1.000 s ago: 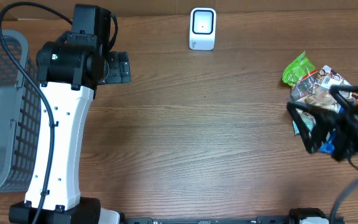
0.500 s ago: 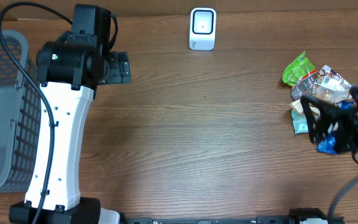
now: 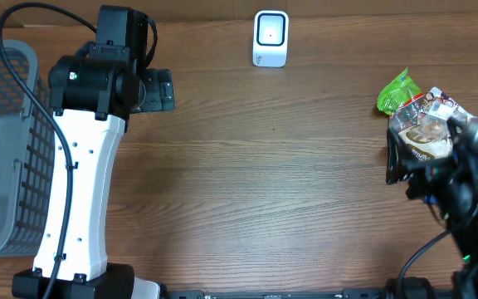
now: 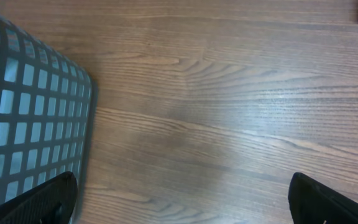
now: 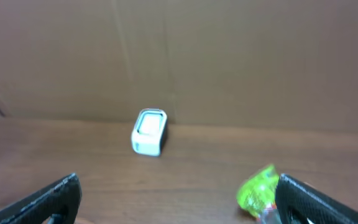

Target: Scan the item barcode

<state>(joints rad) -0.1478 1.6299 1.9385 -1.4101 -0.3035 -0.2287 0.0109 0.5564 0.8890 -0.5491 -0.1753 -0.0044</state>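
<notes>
The shiny snack packets (image 3: 426, 124) lie heaped at the brown wooden worktop's (image 3: 264, 183) right edge. The right tool (image 3: 407, 173), spread wide apart, hangs there and could pinch two together. The left tool (image 4: 179, 186) is wide apart too.

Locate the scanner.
Overhead, the scanner stands at the table's far edge near the middle, right of the left arm and well left of the green packet.

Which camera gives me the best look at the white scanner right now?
Overhead: the white scanner shows whole and sharp, seen from above. Right wrist shows the scanner from the front, but blurred. Left wrist shows no clear part of it.
</notes>
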